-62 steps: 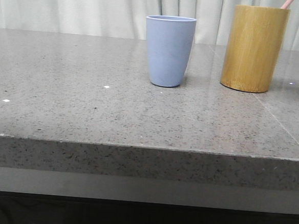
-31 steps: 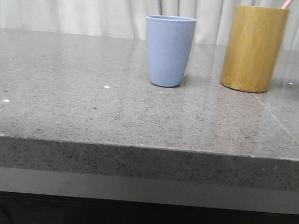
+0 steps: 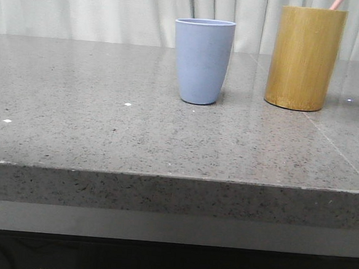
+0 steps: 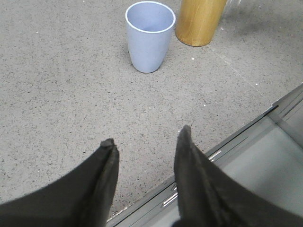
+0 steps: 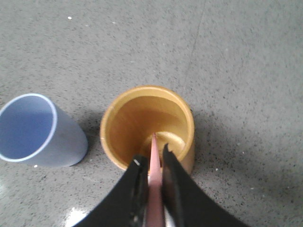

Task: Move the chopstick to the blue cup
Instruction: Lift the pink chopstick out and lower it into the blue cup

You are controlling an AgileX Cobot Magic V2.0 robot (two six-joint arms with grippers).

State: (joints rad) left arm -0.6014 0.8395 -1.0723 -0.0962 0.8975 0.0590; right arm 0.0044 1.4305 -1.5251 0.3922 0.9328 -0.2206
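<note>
1. What just changed: in the front view the pink tip of the chopstick [image 3: 336, 3] poking out above the bamboo holder [image 3: 304, 59] sits a bit further toward the blue cup's side than it did half a second ago. So the stick has shifted inside the holder. My read is the pick has started but the lift hasn't really happened yet.

2. Right gripper [image 5: 152, 176]: fingers nearly together, pinching the chopstick [image 5: 154, 170] between them. It looks like a proper grip, with the stick running straight down from the fingertips into the holder.

3. Where the chopstick is: lower end still inside the bamboo holder [image 5: 142, 118], directly below the right gripper, and it seems to reach the holder's floor. So it's not out of the holder yet, and nowhere near delivered.

4. Left gripper [image 4: 147, 142]: spread wide open with nothing in it, hanging over the near edge of the table [image 4: 57, 85]. The blue cup [image 4: 149, 40] is well ahead of its fingertips, with the holder just beyond and beside the cup.

5. Containers: the blue cup [image 5: 28, 127] is empty, you can see clean down inside it from both wrist cams. It sits just beside the holder, to one side of the right gripper, upright, not touching. The holder has only the one chopstick in it as far as I can tell.

6. What's left, I'd guess: pull straight up until the tip clears the holder's rim, slide over to the cup, drop it in.
</note>
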